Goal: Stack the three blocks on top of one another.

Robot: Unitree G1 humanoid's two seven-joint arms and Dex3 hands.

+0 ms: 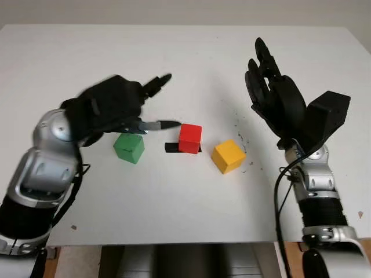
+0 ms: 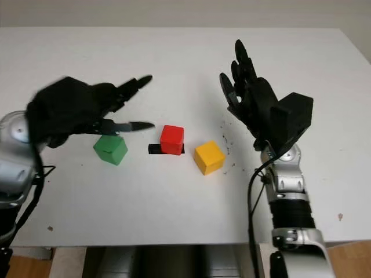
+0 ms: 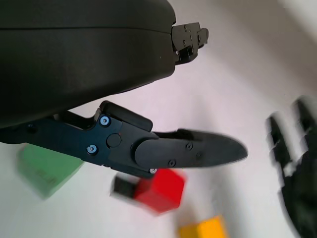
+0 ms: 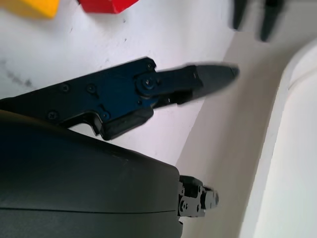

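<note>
Three blocks lie apart in a row on the white table [image 1: 174, 202]: a green block [image 1: 128, 147] at the left, a red block [image 1: 190, 138] in the middle on a small black mark [image 1: 171, 147], and a yellow block [image 1: 227, 156] at the right. My left hand [image 1: 153, 104] hovers open high above the green block, one fingertip reaching toward the red block. My right hand [image 1: 264, 72] is raised open to the right of the yellow block, holding nothing. In the left wrist view the red block [image 3: 161, 191] sits below a finger [image 3: 198, 151].
The table's front edge runs along the bottom of the eye views, with floor below it. Small dark specks [image 1: 240, 136] dot the table near the yellow block. A white rim [image 4: 292, 99] appears past the table edge in the right wrist view.
</note>
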